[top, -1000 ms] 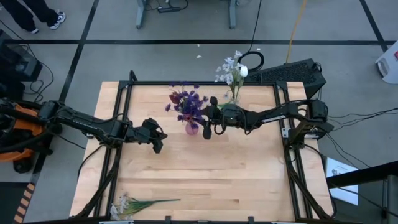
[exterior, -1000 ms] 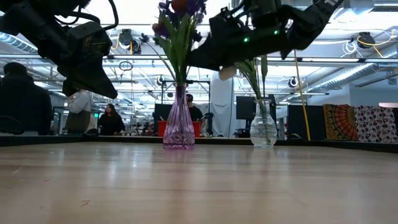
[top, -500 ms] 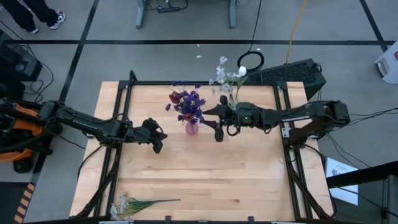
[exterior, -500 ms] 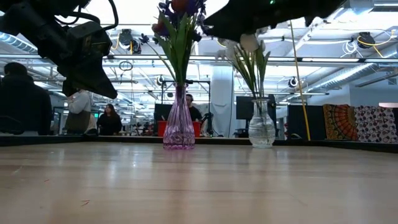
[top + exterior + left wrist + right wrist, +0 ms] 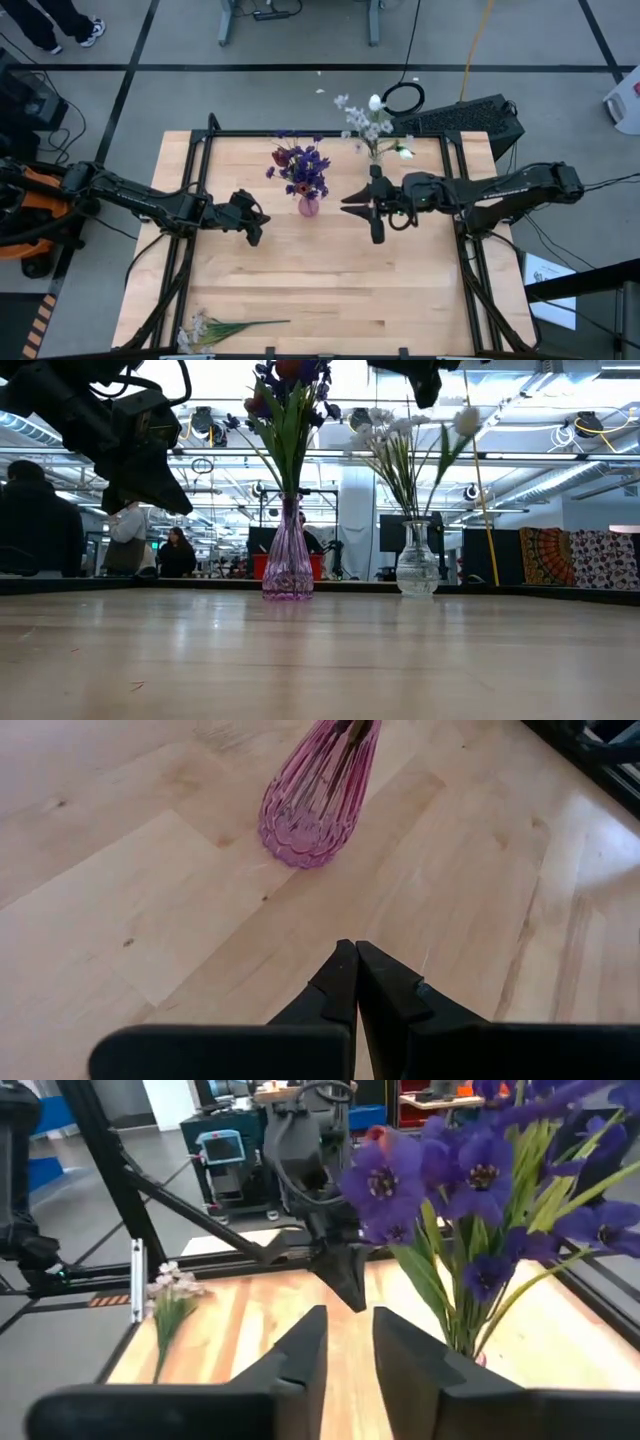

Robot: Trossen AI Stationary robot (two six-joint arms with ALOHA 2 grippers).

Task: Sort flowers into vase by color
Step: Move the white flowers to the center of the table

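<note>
A pink vase (image 5: 308, 206) (image 5: 288, 565) (image 5: 315, 795) stands on its base on the table and holds purple blossoms (image 5: 300, 165) (image 5: 470, 1170) and a dark red tulip. A clear vase (image 5: 375, 152) (image 5: 417, 565) near the far edge holds white flowers (image 5: 368, 118). One spray of tiny white blossoms (image 5: 215, 328) (image 5: 168, 1295) lies flat by the near edge. My left gripper (image 5: 250, 224) (image 5: 352, 970) hangs shut above the table, left of the pink vase. My right gripper (image 5: 362, 212) (image 5: 345, 1350) is open, raised to the right of the pink vase, and holds nothing.
A black frame (image 5: 300, 135) runs along the table's far, left and right edges. Bare wood lies between the vases and the near edge. People and furniture show in the room beyond the table.
My right gripper has drawn back from between the vases toward the table's right and slightly near, rising toward the top of the low view. The white flowers in the clear vase have swung and spread out, one white tulip now leaning toward the right.
</note>
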